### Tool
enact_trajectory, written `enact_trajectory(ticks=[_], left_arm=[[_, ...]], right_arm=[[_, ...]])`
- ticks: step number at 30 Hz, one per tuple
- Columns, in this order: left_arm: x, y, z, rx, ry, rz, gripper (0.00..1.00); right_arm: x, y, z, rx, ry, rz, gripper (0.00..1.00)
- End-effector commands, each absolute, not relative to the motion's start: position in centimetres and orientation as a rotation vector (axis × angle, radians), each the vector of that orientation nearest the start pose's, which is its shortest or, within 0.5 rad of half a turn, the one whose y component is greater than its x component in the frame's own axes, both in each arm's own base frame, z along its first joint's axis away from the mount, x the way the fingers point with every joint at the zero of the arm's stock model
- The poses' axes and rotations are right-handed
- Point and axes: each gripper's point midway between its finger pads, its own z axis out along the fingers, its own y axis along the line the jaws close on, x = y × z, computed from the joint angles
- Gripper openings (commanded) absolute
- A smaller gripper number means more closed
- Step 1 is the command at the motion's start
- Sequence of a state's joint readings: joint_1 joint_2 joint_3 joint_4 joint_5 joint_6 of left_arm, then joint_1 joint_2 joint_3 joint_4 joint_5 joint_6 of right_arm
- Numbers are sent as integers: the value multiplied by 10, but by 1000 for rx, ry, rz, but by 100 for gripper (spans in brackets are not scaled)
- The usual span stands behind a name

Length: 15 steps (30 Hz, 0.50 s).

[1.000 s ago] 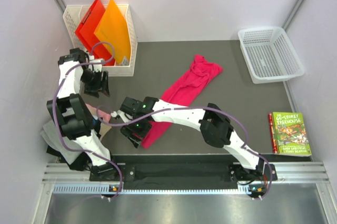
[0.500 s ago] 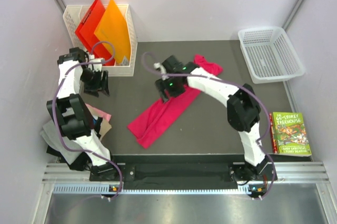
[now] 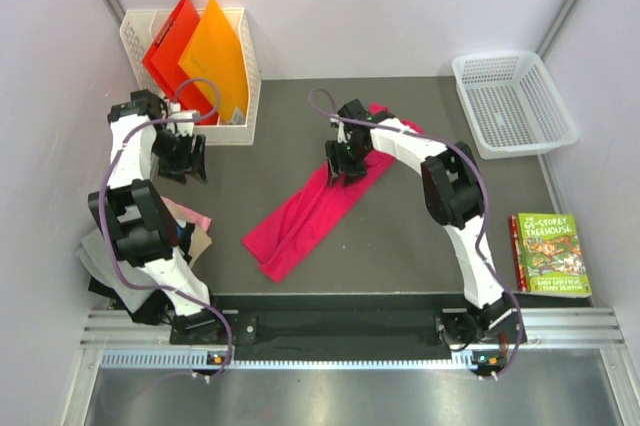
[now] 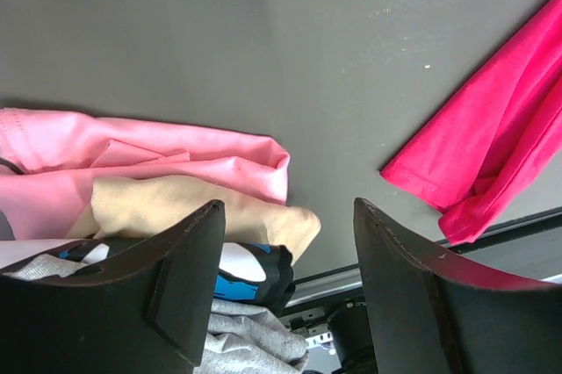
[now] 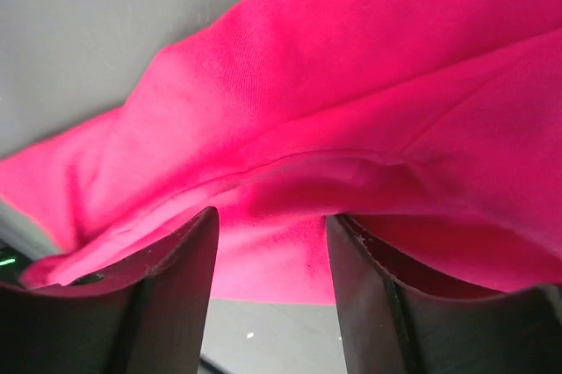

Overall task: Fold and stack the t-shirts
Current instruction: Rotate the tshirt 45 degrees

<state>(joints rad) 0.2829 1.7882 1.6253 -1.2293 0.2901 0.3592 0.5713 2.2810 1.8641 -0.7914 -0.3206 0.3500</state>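
right fingers (image 5: 167,295) straddle magenta t-shirt (image 5: 351,84), perhaps touching, on dark grey table (image 3: 400,246).

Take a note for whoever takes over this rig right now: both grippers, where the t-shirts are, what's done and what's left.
Left gripper: jaws open and empty, above the bare dark table at far left.
Right gripper: jaws open, down on the far half of the big magenta-pink cloth t-shirt; no clamp visible.
Magenta shirt: a long rumpled strip lying diagonally mid-table, not neatly folded.
Smaller cloth t-shirts: pale pink, tan and grey, piled at the near left edge, partly under the left arm.
Left to do: fold the magenta shirt and add it to the pile.
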Motion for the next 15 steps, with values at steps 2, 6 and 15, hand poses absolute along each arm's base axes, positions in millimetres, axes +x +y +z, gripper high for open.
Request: enact_trajectory(ticks=[2,6,15], left_arm=[[330,63,165,189,2803,-278,66],[329,64,165,195,2805,-276,66],[326,61,166,199,2811,-297,66]], right_arm=[[394,304,12,-208,2926,723,51],[418,263,2,-147,2971,570,51],[444,198,-5,-26,3018,387,52]])
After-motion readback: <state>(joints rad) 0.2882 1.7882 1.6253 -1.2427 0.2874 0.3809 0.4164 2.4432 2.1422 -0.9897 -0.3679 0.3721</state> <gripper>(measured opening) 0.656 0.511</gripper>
